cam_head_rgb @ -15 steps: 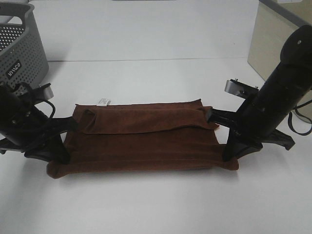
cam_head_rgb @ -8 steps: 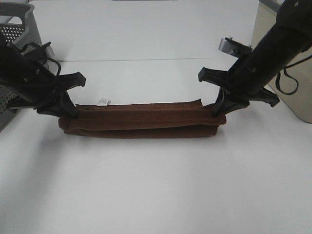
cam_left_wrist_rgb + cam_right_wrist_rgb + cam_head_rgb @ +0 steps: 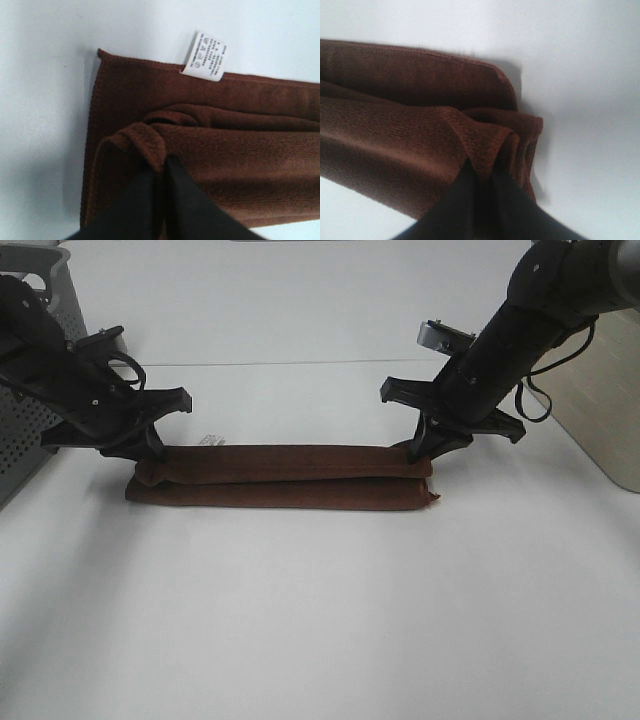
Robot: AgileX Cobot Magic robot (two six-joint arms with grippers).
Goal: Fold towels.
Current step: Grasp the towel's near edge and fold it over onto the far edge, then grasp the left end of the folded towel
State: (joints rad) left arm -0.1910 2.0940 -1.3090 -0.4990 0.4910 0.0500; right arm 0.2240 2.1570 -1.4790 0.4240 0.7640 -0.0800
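At both ends, jaws hide the towel [image 3: 280,476] corners.

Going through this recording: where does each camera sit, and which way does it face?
Exterior high: mounted high, looking down on the white table and the folded dark brown terry towel; both black arms show, with the left tool and right tool at its ends.
Left wrist: on the left arm, looking past its fingers at the towel end with the white tag.
Right wrist: on the right arm, looking past its fingers at the other end.
Shared: exterior and left wrist both show the tag.
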